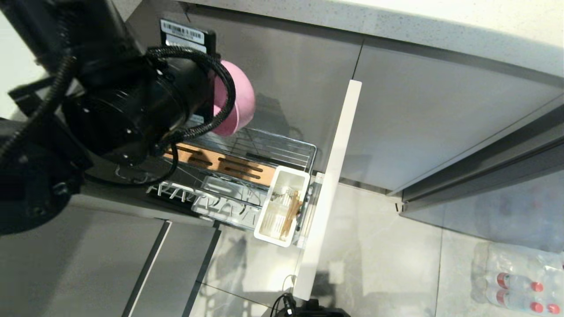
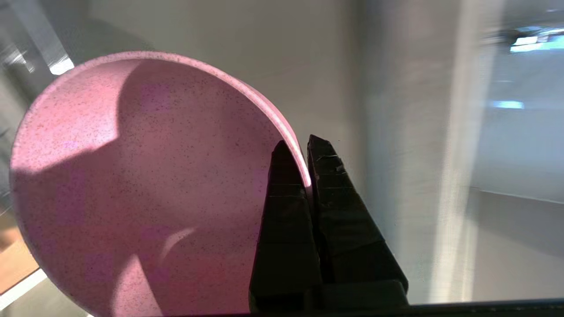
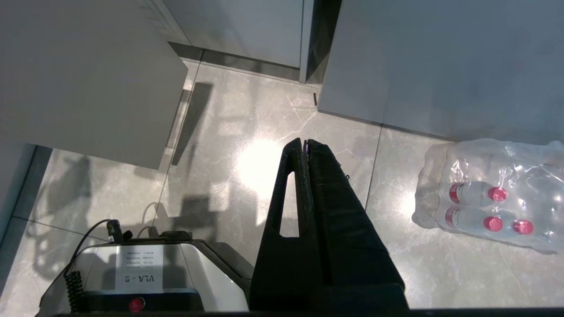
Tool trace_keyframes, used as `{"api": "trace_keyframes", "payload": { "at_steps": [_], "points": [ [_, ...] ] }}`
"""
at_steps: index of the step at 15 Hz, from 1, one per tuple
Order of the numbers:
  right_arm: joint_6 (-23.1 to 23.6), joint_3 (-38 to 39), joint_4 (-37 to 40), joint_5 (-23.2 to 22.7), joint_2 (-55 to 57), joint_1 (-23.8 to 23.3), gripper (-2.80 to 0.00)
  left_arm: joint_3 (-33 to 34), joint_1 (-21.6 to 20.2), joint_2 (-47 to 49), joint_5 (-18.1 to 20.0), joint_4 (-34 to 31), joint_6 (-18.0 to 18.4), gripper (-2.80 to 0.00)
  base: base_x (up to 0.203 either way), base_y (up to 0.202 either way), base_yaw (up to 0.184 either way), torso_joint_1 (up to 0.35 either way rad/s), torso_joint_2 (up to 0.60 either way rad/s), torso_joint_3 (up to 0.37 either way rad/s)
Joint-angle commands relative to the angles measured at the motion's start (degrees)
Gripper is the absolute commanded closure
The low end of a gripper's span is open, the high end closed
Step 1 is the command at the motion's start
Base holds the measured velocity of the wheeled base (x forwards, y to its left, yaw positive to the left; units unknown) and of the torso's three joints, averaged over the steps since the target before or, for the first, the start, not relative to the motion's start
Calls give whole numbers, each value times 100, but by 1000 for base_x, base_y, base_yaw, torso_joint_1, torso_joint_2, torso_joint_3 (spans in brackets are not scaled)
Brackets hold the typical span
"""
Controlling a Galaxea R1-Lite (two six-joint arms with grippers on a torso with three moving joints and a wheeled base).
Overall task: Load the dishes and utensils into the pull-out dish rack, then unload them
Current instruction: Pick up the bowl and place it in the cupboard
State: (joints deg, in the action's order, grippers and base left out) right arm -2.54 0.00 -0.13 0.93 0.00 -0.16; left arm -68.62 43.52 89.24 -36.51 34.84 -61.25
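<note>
Pink bowl (image 2: 145, 185) tilted on edge, rim pinched by left hand (image 2: 304, 158) — raised above dish rack (image 1: 264, 154)

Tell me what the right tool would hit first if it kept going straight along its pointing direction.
Most likely the bare grey floor: the shut right tool points down at open tiles, with the water bottle pack off to one side. Depth is uncertain.

Head camera looks steeply down on the pull-out rack (image 1: 246, 176); both it and the right wrist camera see the bottle pack (image 3: 493, 193).
</note>
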Motion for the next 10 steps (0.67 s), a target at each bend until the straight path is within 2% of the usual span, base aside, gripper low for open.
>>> {"api": "trace_keyframes", "payload": {
  "at_steps": [1, 3, 5, 8, 10],
  "points": [
    [-1, 0, 4, -5, 0, -2, 0, 213, -37, 190, -30, 18, -254, 0, 0, 0, 0, 0, 0, 0],
    [-3, 0, -3, -2, 0, -2, 0, 340, -150, 338, -72, 79, -550, 0, 0, 0, 0, 0, 0, 0],
    [-2, 0, -3, 3, 9, -2, 0, 517, -155, 406, -81, 357, -572, 0, 0, 0, 0, 0, 0, 0],
    [-1, 0, -3, -3, 3, -2, 0, 1141, -261, 582, 19, 1930, -426, 0, 0, 0, 0, 0, 0, 0],
    [-1, 0, 4, -4, 0, -2, 0, 1343, -429, 852, 69, 2592, -177, 0, 0, 0, 0, 0, 0, 0]
  ]
}}
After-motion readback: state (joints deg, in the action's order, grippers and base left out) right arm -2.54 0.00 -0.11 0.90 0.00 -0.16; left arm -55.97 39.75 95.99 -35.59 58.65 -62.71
